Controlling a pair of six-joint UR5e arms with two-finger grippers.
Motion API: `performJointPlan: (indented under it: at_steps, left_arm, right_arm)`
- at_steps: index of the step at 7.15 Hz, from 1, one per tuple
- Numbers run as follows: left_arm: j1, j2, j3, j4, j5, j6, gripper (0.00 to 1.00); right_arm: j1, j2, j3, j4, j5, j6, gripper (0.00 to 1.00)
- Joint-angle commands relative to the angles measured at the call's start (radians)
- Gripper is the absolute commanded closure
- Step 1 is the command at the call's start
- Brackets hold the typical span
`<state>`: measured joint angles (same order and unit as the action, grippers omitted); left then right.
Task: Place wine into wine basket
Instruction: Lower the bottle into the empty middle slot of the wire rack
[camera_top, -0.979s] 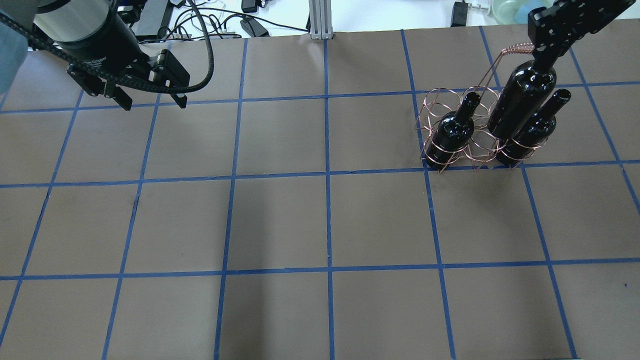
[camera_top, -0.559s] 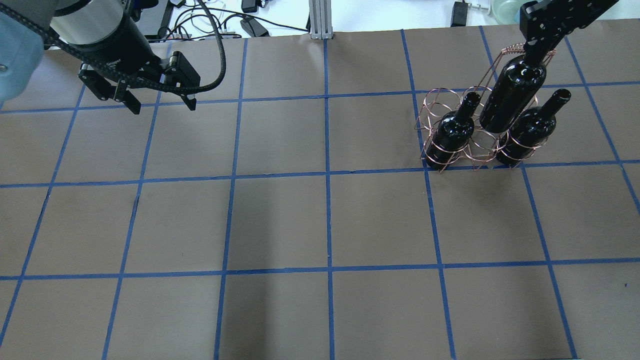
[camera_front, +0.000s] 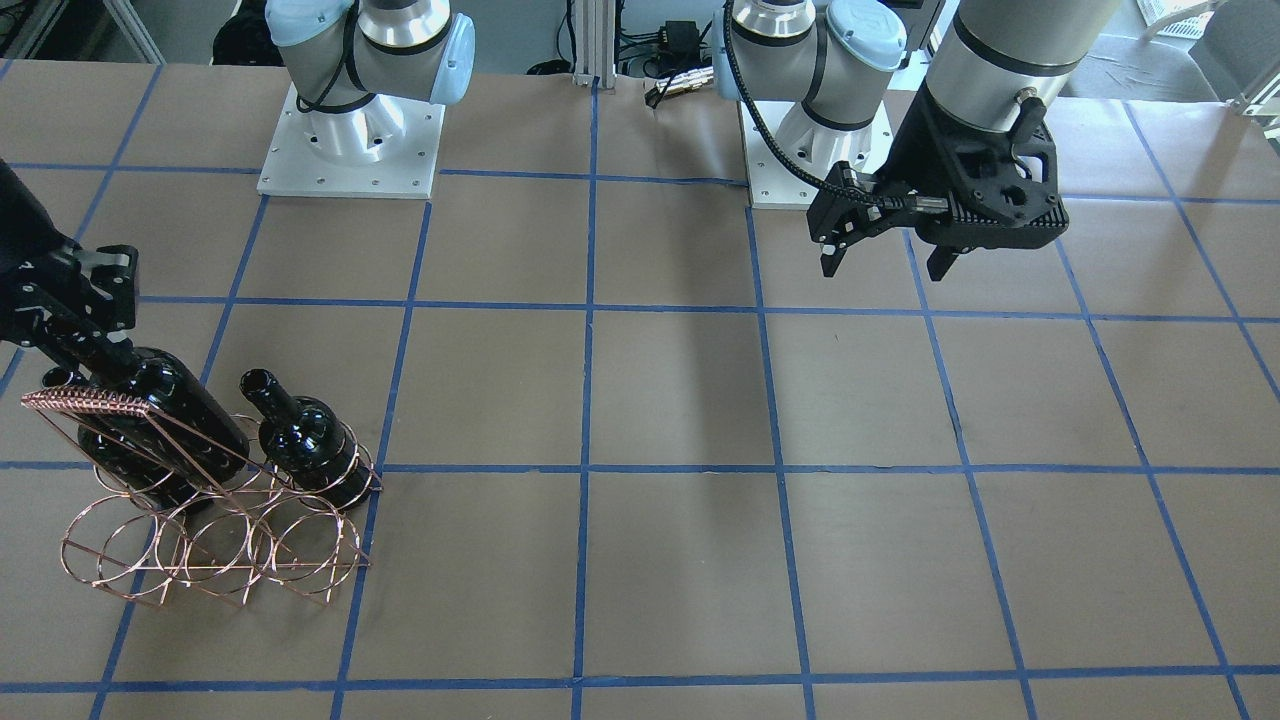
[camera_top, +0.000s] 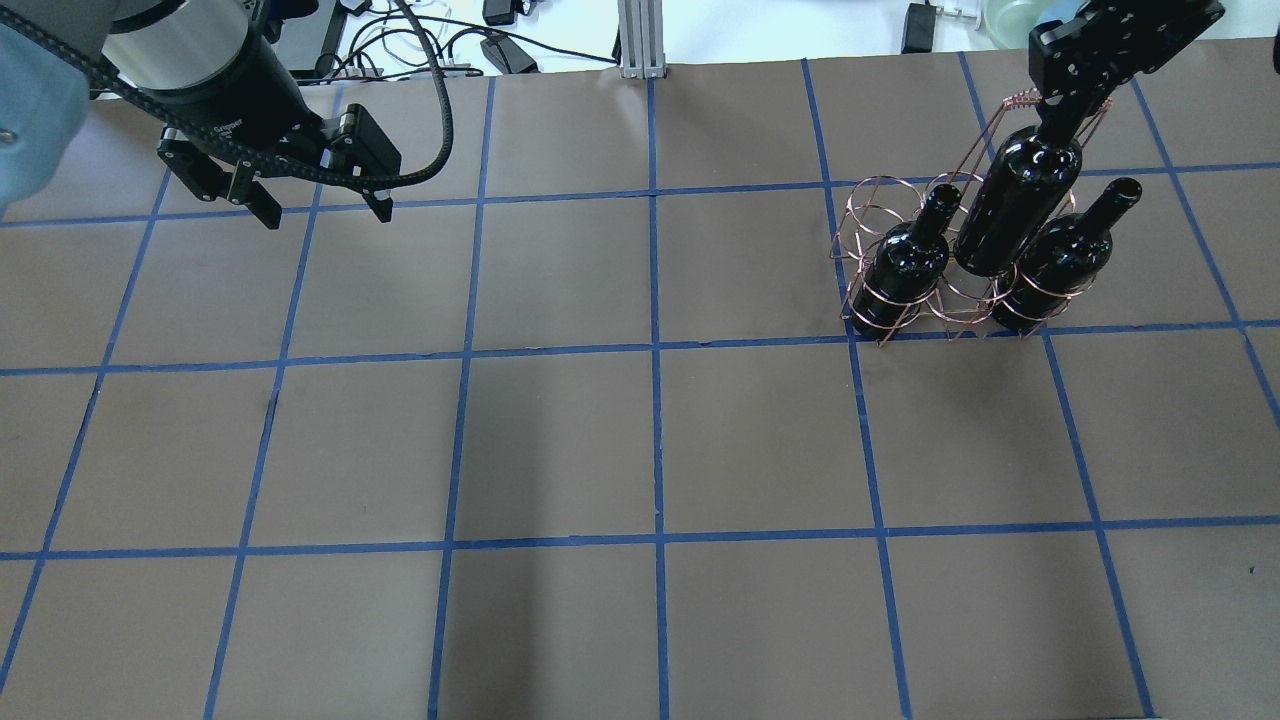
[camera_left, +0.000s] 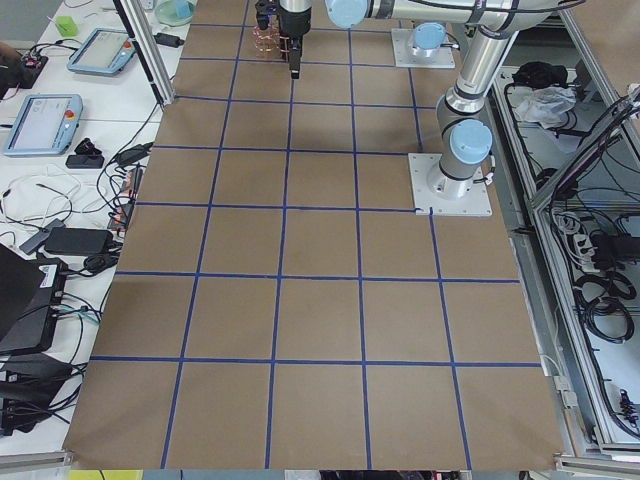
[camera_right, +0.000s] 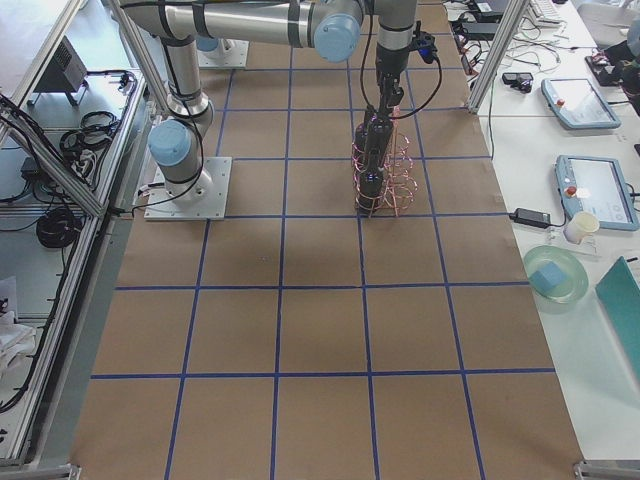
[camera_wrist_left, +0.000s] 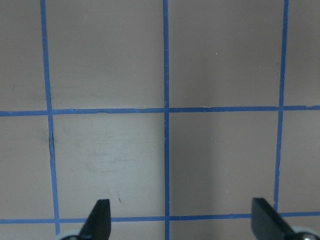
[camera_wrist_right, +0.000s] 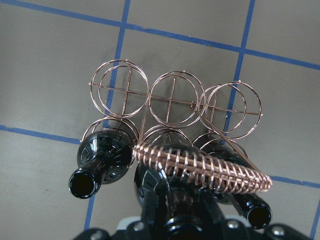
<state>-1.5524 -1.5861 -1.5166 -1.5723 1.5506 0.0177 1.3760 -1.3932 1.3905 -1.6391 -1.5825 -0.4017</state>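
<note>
My right gripper (camera_top: 1062, 108) is shut on the neck of a near-black wine bottle (camera_top: 1015, 205) and holds it tilted. The bottle's base is at the middle ring of the copper wire wine basket (camera_top: 872, 200). Two identical bottles stand in the rings on either side, one on the left (camera_top: 903, 265) and one on the right (camera_top: 1062, 262). In the right wrist view the held bottle (camera_wrist_right: 167, 192) sits under the ribbed wire top (camera_wrist_right: 205, 167), and the far row of rings (camera_wrist_right: 172, 97) is empty. My left gripper (camera_top: 322, 207) is open and empty, far left over bare table.
The brown table (camera_top: 650, 440) has blue tape grid lines. Cables and boxes (camera_top: 500, 50) lie beyond its far edge. The two arm bases (camera_front: 350, 140) stand at the robot's side. The left wrist view shows only table between open fingertips (camera_wrist_left: 100, 220).
The held bottle has moved left and down to the basket's middle ring, between the two standing bottles. My left gripper shifted slightly right early on, then stayed still.
</note>
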Motion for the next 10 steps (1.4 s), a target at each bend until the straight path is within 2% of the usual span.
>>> performJointPlan:
  at_steps: [1,6,7,8,9,10]
  left_arm:
    - [0.000,0.000,-0.001,0.000,0.000,-0.001,0.00]
    - [0.000,0.003,-0.022,0.011,0.000,-0.010,0.00]
    - [0.000,0.003,-0.022,0.011,0.000,-0.012,0.00]
    - [0.000,0.005,-0.022,0.011,0.000,-0.010,0.00]
    - [0.000,0.005,-0.022,0.012,0.000,-0.008,0.00]
    - [0.000,0.006,-0.022,0.011,0.000,-0.008,0.00]
  right_arm:
    - [0.001,0.007,0.035,-0.025,0.002,0.000,1.00]
    - [0.002,0.031,0.076,-0.054,-0.004,0.000,1.00]
    - [0.002,0.031,0.074,-0.054,-0.005,0.000,0.69]
    - [0.002,0.022,0.076,-0.051,-0.002,-0.002,0.06]
    - [0.002,0.005,0.073,-0.051,0.002,-0.002,0.01]
    - [0.002,-0.050,0.073,-0.045,0.006,0.003,0.01]
